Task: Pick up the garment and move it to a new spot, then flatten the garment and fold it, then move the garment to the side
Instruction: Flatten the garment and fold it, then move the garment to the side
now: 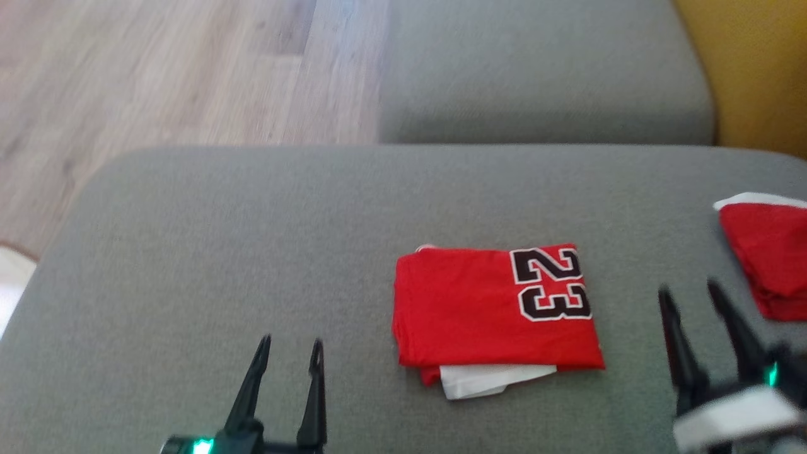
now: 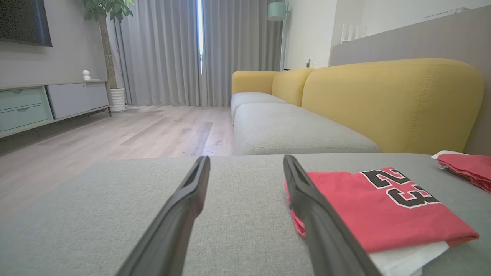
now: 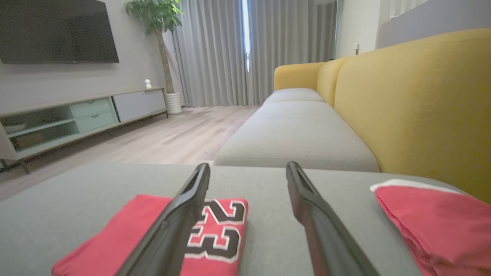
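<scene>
Item: folded red number-23 jersey (image 1: 495, 309), laid flat on the grey cushion (image 1: 220, 239) between the two pairs of fingers and touched by neither. It is judged light, soft and limp, apt to unfold if one layer alone is lifted, so all layers are best pinched together at an edge. Left gripper (image 1: 290, 343) and right gripper (image 1: 688, 289): fingers parted, nothing held. A second red garment (image 1: 769, 258) is noted just outside the right fingers.

Soft daylight enters through the curtain gap (image 2: 200, 38); the head view is blurred, wrist views sharper.
</scene>
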Available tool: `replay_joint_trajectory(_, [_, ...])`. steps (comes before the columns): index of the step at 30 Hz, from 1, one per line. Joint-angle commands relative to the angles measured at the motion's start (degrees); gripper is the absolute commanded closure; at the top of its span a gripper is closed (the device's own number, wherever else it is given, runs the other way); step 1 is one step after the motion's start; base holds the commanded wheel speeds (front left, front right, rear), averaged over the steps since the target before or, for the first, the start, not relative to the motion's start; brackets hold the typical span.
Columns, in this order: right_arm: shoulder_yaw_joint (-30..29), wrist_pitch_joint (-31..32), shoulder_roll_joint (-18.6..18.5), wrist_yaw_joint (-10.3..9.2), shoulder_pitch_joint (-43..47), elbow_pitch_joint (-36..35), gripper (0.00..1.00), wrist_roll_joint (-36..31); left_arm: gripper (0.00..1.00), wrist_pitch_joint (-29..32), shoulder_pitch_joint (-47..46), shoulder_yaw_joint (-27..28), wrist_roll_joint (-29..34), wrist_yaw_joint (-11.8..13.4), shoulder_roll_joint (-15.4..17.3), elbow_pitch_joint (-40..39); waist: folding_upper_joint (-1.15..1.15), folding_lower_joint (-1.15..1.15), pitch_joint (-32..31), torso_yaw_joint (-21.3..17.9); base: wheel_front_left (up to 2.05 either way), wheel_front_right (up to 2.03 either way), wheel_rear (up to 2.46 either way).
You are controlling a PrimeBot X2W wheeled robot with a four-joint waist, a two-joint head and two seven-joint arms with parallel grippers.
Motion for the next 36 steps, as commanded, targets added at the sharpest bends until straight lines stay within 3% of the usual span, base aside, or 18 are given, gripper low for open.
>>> replay_joint_trajectory(1, [0.2,-1.5,-0.4,-0.04,2.1,-2.4,0.00,-2.4,0.00,-0.5,-0.1,2.6,0.6,0.8,0.0,-2.3,0.00,0.01,-2.3,-1.5,0.00,0.00,0.00])
replay_joint_trajectory(11, [-0.4,-3.0,3.6,-0.04,9.7,-1.8,0.00,-8.9,0.00,-0.5,6.6,4.9,0.7,1.7,0.8,-3.8,0.00,0.01,-5.1,-3.1,0.00,0.00,0.00])
replay_joint_trajectory(36, [-0.9,-3.0,5.8,-0.04,8.9,-1.4,0.00,-9.1,0.00,-0.5,6.9,5.7,1.6,-0.2,-0.3,-4.6,0.00,0.01,-4.3,-3.7,0.00,0.00,0.00])
